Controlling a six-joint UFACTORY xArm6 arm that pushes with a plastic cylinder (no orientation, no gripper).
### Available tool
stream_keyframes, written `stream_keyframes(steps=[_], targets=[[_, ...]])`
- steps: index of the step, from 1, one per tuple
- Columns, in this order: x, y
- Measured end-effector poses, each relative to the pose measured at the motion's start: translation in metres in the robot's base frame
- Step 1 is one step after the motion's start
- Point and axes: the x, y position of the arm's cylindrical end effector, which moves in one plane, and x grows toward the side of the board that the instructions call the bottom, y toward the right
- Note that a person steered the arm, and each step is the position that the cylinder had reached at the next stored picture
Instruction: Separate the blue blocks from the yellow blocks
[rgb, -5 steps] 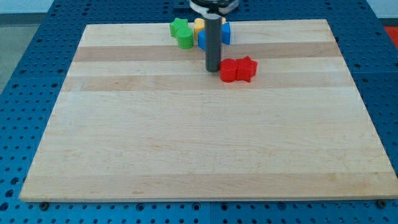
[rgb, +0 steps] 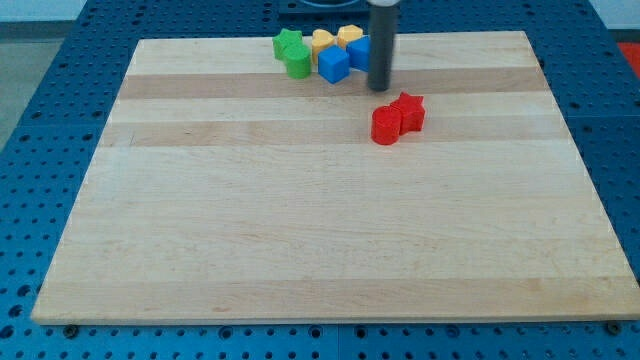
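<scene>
My tip (rgb: 381, 89) rests on the wooden board (rgb: 300, 230) near the view's top, just right of the blue cube (rgb: 333, 65). A second blue block (rgb: 359, 52) is partly hidden behind the rod. Two yellow blocks (rgb: 322, 41) (rgb: 349, 36) sit directly above the blue ones, touching them. The blue and yellow blocks form one tight cluster at the board's top edge.
A green star (rgb: 288, 42) and a green cylinder-like block (rgb: 298, 63) touch the cluster's left side. A red cylinder (rgb: 386, 126) and a red star (rgb: 408, 111) sit together below and right of my tip.
My tip has moved right and toward the view's top, from left of the red blocks to beside the blue blocks. The red pair has shifted slightly right and down.
</scene>
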Motion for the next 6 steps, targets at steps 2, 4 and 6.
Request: stream_keyframes(steps=[2,4,6], targets=[[-0.072,0.023],[-0.034,-0.082],[0.044,-0.162]])
